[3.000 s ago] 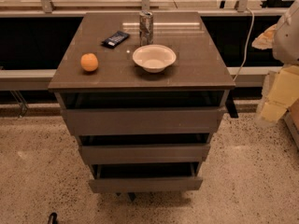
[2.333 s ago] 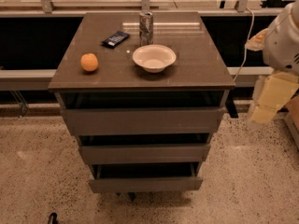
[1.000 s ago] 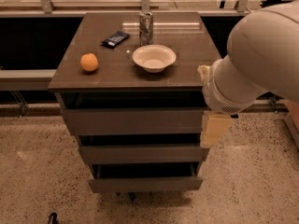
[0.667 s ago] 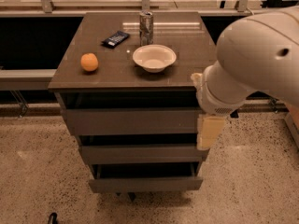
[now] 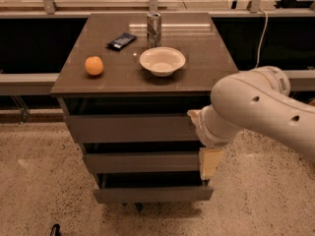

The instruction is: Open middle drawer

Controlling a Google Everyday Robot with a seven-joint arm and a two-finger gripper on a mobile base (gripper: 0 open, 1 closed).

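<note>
The middle drawer is a wide, shallow grey-brown front with no handle, between the taller top drawer and the lowest drawer of the cabinet. Dark gaps show above each front. My white arm reaches in from the right. Its cream-coloured gripper hangs down in front of the right end of the middle drawer and hides that end. I cannot tell whether it touches the drawer front.
On the cabinet top lie an orange, a white bowl, a metal can and a dark packet. Speckled floor surrounds the cabinet. A rail and dark panels run behind it.
My arm has swung in from the right edge and now stands in front of the cabinet's right side, the gripper lowered to the middle drawer's height. The drawers have not moved.
</note>
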